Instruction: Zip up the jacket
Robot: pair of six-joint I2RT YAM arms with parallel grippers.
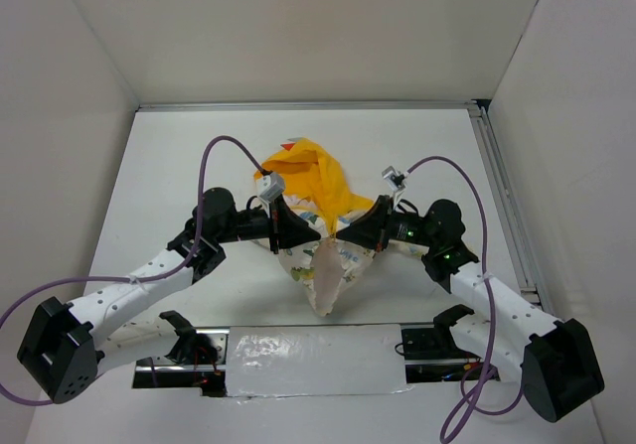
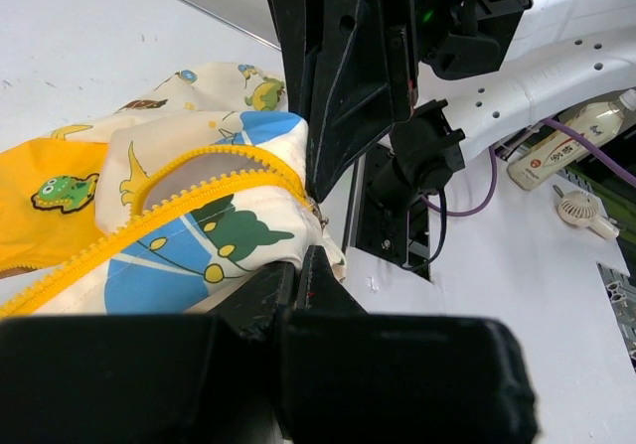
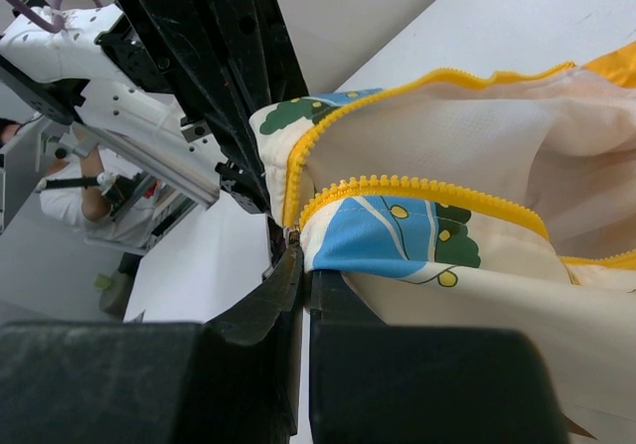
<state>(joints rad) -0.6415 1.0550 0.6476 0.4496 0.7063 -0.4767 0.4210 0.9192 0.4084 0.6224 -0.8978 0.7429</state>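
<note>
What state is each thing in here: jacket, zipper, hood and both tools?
jacket, front open, bunched between the two tools.
zipper, unzipped, its two yellow tooth rows apart.
hood, crumpled at the jacket's far side.
left tool, shut on the jacket where the tooth rows meet.
right tool, shut on the jacket where the tooth rows meet.

Jacket (image 1: 343,263): cream fabric printed with cartoon dinosaurs in green, blue and yellow, with a plain pale inner face. Hood (image 1: 310,178): bright yellow-orange. Zipper teeth (image 3: 417,188): yellow on a yellow tape. Desk (image 1: 169,176): plain white. Arms (image 1: 129,290): white shells with black joints; fingers (image 2: 338,86): black.
</note>
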